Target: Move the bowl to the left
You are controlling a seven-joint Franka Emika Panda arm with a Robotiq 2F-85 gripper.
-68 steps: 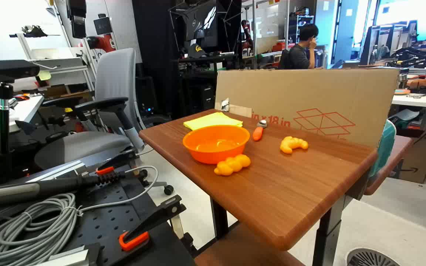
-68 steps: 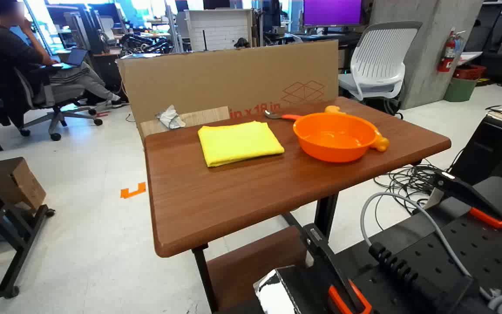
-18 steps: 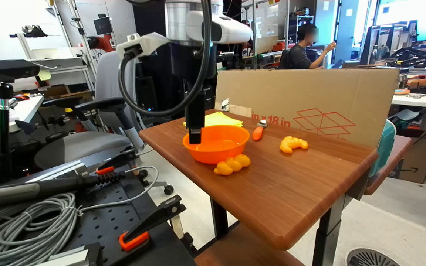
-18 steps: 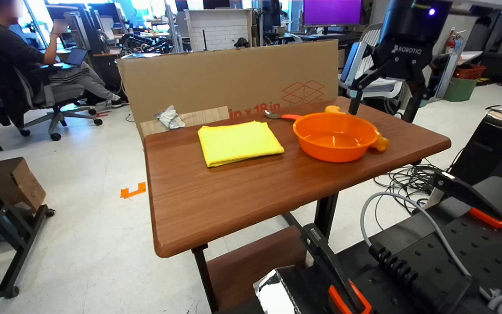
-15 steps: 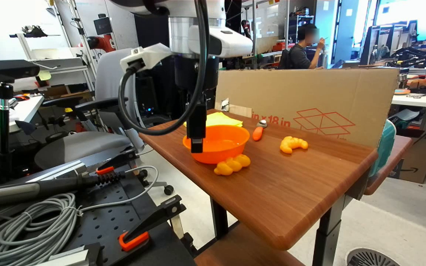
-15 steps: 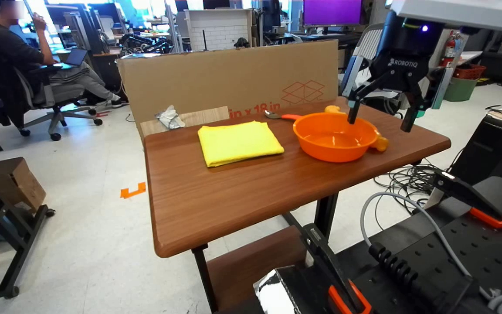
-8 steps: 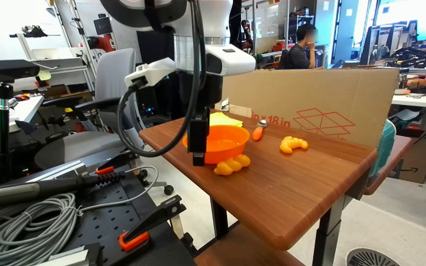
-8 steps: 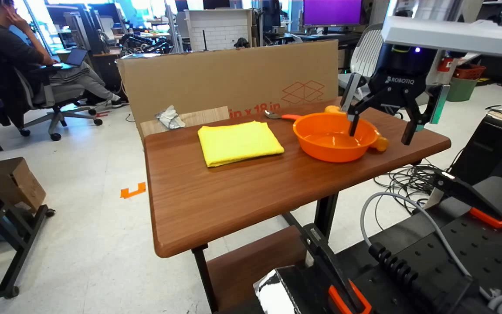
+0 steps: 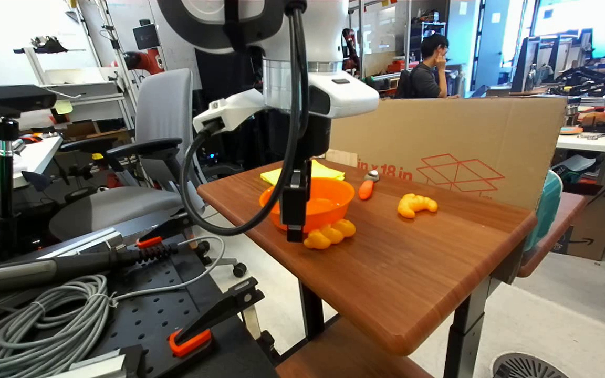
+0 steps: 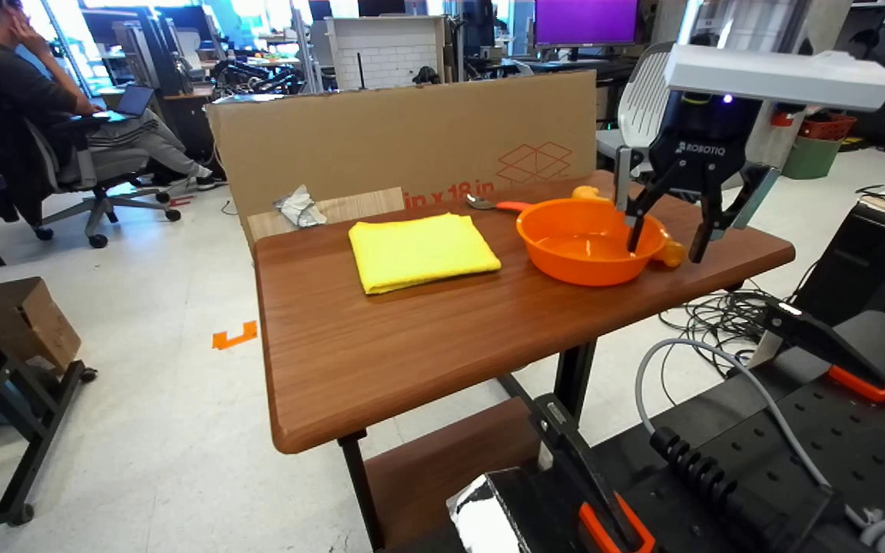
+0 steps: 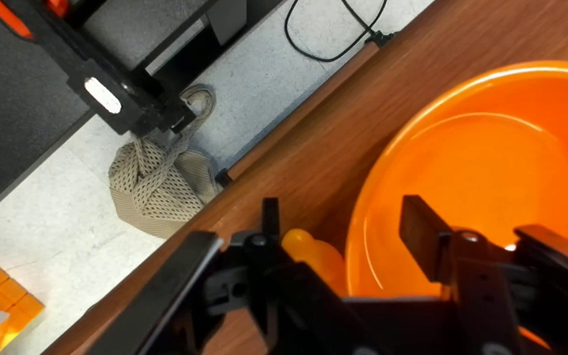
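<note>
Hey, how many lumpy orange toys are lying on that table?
2. In an exterior view, the braided toy lies close beside the bowl, and the curved toy lies right of the spoon. Others could be hidden.

Both exterior views: red lettering (image 10: pixel 455 192), "in x 18 in", on upright tan rectangular cardboard panel (image 10: pixel 381 138). In an exterior view: white brand name (image 10: pixel 701 149), capitals "ROBOTIQ", on black two-fingered gripper (image 10: pixel 665 247), roughly 3 o'clock from red lettering. In an exterior view: dark curved-arrow mark (image 9: pixel 578 241) on brown cardboard box (image 9: pixel 599 223), roughly 4 o'clock from panel.
</note>
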